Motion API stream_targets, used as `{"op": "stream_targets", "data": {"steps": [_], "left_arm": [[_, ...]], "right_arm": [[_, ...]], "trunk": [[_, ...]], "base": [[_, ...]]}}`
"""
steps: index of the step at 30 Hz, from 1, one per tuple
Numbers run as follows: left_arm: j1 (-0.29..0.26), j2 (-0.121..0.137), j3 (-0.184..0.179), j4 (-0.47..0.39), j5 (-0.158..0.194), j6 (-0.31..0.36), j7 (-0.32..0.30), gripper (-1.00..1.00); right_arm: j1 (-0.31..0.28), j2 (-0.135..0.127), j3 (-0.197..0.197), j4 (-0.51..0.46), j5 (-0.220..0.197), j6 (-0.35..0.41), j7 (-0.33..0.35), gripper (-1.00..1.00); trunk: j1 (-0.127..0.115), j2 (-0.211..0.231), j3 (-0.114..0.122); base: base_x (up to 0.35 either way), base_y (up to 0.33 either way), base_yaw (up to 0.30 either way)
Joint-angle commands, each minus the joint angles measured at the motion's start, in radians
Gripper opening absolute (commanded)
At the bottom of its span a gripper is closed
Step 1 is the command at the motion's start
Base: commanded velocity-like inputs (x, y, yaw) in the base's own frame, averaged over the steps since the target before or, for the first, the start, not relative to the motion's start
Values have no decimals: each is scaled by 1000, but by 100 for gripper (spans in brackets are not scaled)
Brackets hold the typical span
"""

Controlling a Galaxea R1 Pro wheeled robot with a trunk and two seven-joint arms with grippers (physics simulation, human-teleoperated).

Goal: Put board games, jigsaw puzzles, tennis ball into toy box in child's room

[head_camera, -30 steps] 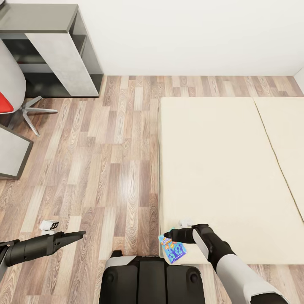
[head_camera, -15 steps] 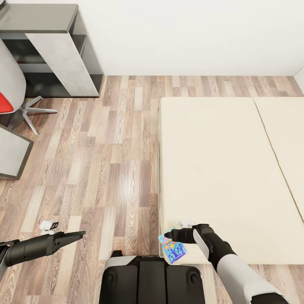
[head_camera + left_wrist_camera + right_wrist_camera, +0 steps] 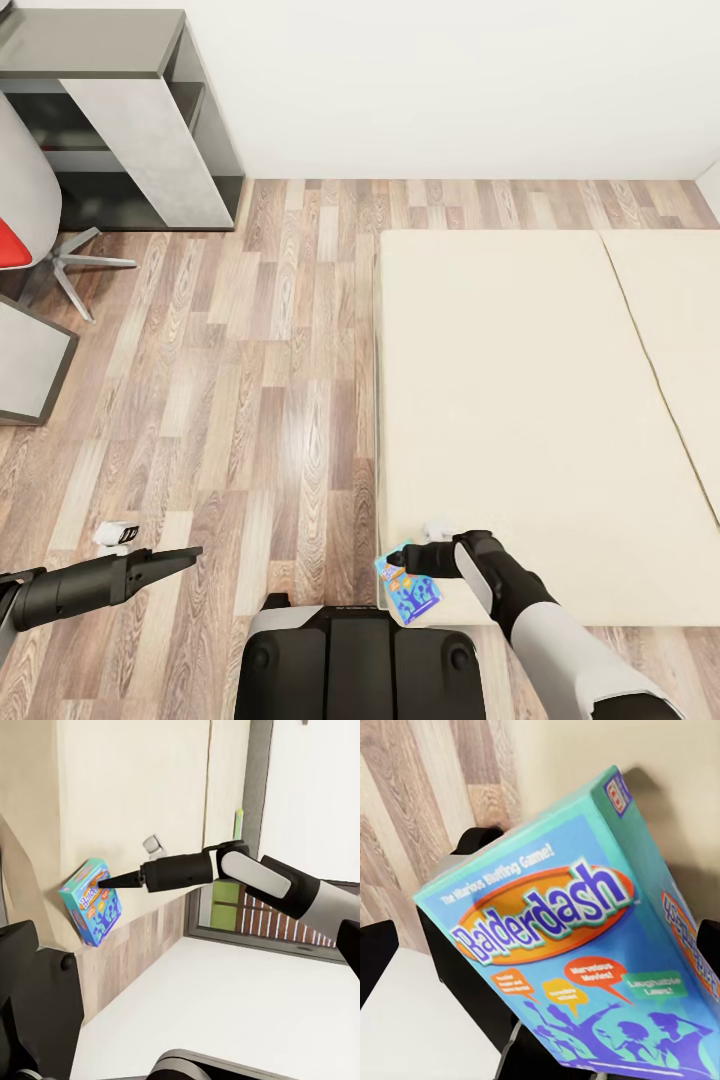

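The blue board game (image 3: 409, 588) sits at the near corner of the bed (image 3: 520, 400), tilted, jutting past the mattress edge over the wood floor (image 3: 250, 380). The right gripper (image 3: 400, 556) is at the box's upper end; from the left wrist view its dark tip (image 3: 105, 881) touches the box top (image 3: 90, 911), and the fingers stand wide open with the box between them. Up close, the lid (image 3: 577, 945) reads "Balderdash" in purple on an orange oval, with "The Hilarious Bluffing Game!" above and small bubbles below, one saying "Marvelous Movies!", another apparently "Laughable Laws!". The left gripper (image 3: 190, 552) hangs over the floor well apart from the bed, its fingers wide open — the small white thing near it is its wrist camera.
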Motion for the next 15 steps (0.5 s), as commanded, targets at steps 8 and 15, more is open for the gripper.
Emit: {"op": "stream_targets", "data": {"steps": [8, 15], "left_arm": [[0, 1, 0, 0, -1, 11, -4, 100], [0, 1, 0, 0, -1, 11, -4, 100]], "right_arm": [[0, 7, 2, -1, -10, 7, -4, 100], [0, 7, 1, -1, -10, 8, -4, 100]], "trunk": [[1, -1, -1], [1, -1, -1]], "base": [[0, 0, 0], [0, 0, 0]]}}
